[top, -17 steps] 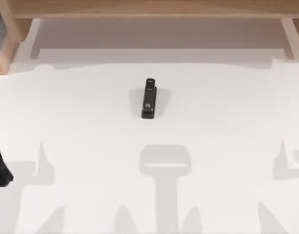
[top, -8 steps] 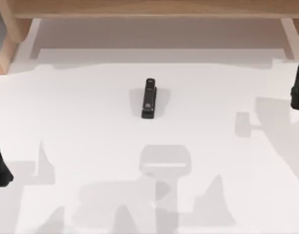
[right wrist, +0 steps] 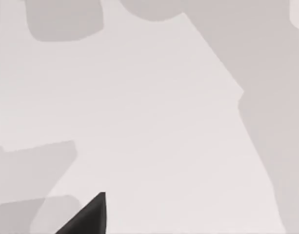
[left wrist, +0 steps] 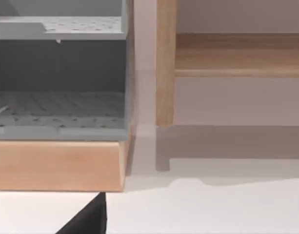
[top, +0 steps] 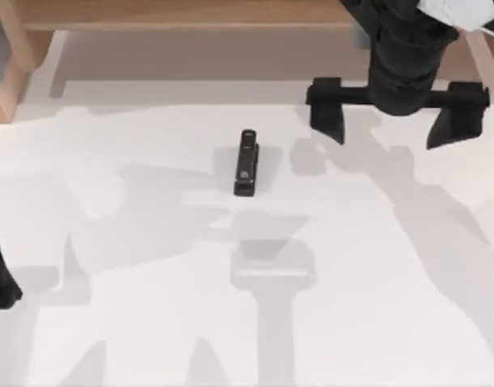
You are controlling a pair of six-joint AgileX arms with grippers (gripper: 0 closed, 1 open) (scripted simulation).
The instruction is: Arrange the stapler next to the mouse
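Since half a second ago my right arm has swung in from the table's right edge, and it's now up near the far right of the top view. Near edge first: my left gripper [top: 1, 274] sits parked at the left edge; can't tell its fingers. Mid-table, the stapler [top: 246, 164] lies flat on the white table [top: 150, 322], lengthwise front to back. Farther back, my right gripper [top: 396, 117] points down, fingers spread wide, holding nothing, right of the stapler and apart from it.
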